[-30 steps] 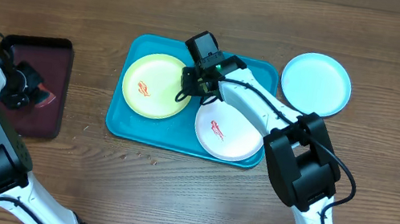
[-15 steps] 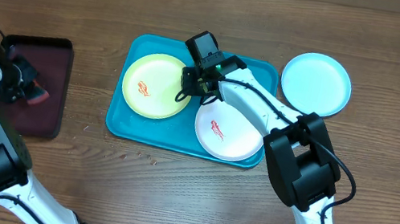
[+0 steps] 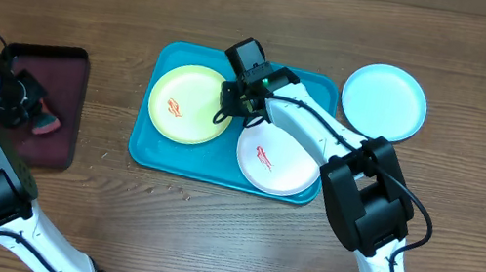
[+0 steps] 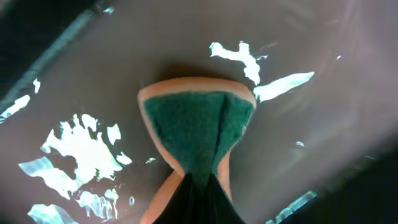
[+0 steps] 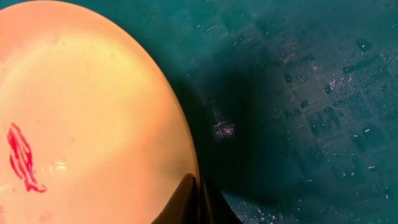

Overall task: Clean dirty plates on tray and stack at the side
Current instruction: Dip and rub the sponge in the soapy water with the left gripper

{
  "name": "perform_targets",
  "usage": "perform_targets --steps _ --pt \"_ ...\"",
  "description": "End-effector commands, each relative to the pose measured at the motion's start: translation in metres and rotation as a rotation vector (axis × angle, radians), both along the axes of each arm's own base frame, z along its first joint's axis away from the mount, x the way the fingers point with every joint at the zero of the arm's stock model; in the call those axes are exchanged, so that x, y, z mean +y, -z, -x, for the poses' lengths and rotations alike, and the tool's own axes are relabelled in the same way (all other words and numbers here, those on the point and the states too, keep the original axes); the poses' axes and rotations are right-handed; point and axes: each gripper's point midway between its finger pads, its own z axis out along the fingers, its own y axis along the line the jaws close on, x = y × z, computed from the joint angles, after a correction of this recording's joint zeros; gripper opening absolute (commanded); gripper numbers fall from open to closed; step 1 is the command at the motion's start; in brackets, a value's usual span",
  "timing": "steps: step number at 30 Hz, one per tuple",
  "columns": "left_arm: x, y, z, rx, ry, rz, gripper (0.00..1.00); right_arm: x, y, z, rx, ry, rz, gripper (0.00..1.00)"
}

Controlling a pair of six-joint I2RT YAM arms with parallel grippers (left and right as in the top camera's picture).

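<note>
Overhead view: pins yellow-green plate (image 3: 188, 97) by its rim with right gripper (image 3: 226, 111), clutches sponge (image 4: 196, 134) in left gripper (image 3: 30, 112); next needs sponge carried to red smear (image 3: 174, 106).

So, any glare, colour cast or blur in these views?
Left wrist: white glare patches on the maroon tray around the sponge, corners dark. Right wrist: yellow-green plate reads orange, heavy shadow on the teal tray. Overhead: evenly lit, sharp.

The left pincer (image 4: 198, 190) pinches a sponge (image 4: 196, 134), its green face creased at the grip and rimmed in peach, over a glossy maroon tray (image 4: 323, 143) streaked with glare.
</note>
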Motion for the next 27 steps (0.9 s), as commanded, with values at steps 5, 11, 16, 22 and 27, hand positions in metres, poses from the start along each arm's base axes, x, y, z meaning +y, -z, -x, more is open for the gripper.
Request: perform_targets --steps 5,11,16,22,27 --pt "0.017 -0.1 -0.037 -0.2 0.029 -0.104 0.04 -0.001 0.006 0.001 0.003 -0.01 0.003 0.05" --pt "0.009 -0.095 -0.037 -0.179 0.046 -0.105 0.04 0.0 0.005 0.001 0.002 -0.009 0.002 0.06" --pt "-0.002 -0.023 -0.016 -0.035 0.048 -0.059 0.04 0.0 0.005 0.001 0.003 -0.01 0.002 0.06" --pt "-0.004 -0.055 -0.026 -0.099 0.064 -0.052 0.05 -0.002 0.007 0.003 0.015 -0.009 0.011 0.04" --pt "-0.023 -0.106 -0.051 -0.265 0.11 0.028 0.04 -0.003 0.006 0.001 0.015 0.029 0.002 0.04"
